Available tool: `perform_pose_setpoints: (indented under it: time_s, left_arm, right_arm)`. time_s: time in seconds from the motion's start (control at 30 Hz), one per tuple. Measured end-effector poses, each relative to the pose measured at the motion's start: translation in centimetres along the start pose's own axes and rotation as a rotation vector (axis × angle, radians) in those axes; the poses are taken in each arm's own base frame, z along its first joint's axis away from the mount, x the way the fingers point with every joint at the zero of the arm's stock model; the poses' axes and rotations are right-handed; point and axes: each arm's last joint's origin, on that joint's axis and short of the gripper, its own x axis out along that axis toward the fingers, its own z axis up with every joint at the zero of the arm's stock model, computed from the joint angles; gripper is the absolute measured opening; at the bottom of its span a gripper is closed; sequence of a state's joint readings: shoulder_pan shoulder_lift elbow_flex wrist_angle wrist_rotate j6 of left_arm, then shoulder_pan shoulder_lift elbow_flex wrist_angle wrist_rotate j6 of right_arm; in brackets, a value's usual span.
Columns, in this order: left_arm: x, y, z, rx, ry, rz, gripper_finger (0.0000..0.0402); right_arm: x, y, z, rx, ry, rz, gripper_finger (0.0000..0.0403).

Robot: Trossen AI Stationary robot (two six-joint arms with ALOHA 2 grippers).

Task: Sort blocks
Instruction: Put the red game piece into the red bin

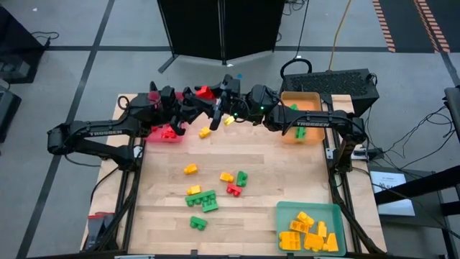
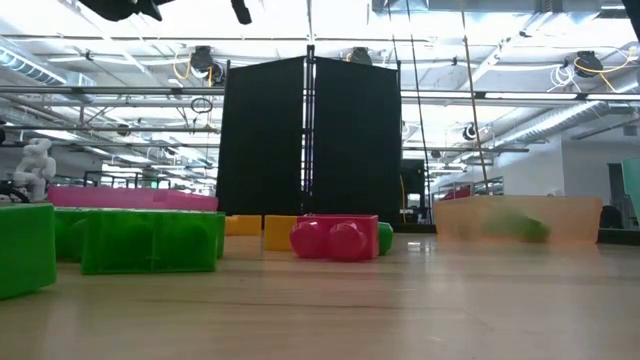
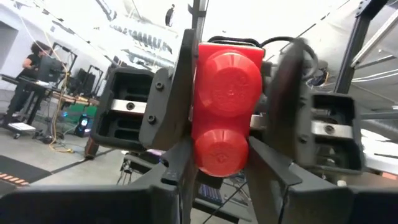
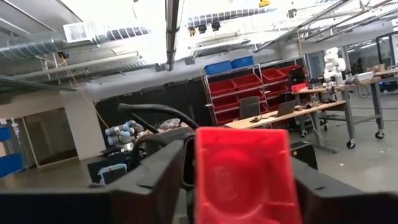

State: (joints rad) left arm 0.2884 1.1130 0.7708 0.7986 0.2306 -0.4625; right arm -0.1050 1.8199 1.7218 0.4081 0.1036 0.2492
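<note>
While both arms meet up high over the far end of the desk (image 1: 237, 216), a red block (image 3: 225, 106) sits squeezed between the left gripper's (image 3: 217, 168) fingers (image 3: 171, 99), studs facing its wrist camera. The right gripper (image 1: 228, 88) is right there too, nose to nose with the left one, and the same red block fills its own wrist view, but whether its fingers are clamping it or have let go is hard to tell. Down on the wood, loose yellow, green and red blocks (image 1: 208, 188) lie scattered mid-desk. Yellow ones are piled in the teal tray (image 1: 287, 212) at the near right corner, a green one is in the orange tray (image 1: 313, 97), and a red one in the red tray (image 1: 162, 137).
</note>
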Motion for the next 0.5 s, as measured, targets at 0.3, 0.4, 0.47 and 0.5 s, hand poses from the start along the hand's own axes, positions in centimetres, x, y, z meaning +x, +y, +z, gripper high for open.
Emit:
perform_pose_setpoints:
  time_s: [0.3, 0.4, 0.47, 0.5]
  left_arm:
    - [0.0, 0.1, 0.1, 0.002, -0.008, 0.009, 0.0114]
    - [-0.1, 0.4, 0.2, 0.007, -0.012, 0.022, 0.0114]
    - [-0.2, 0.7, 0.4, 0.012, -0.017, 0.033, 0.0114]
    - [-0.3, 0.8, 0.6, 0.015, -0.019, 0.038, 0.0114]
  right_arm:
    - [0.0, -0.2, 0.1, -0.018, -0.009, 0.002, 0.0284]
    - [-0.3, -0.4, 1.0, -0.055, -0.020, -0.008, 0.0293]
    - [-0.8, -0.5, 2.2, -0.085, -0.046, -0.016, 0.0294]
    - [-1.1, -0.6, 3.0, -0.103, -0.054, -0.019, 0.0293]
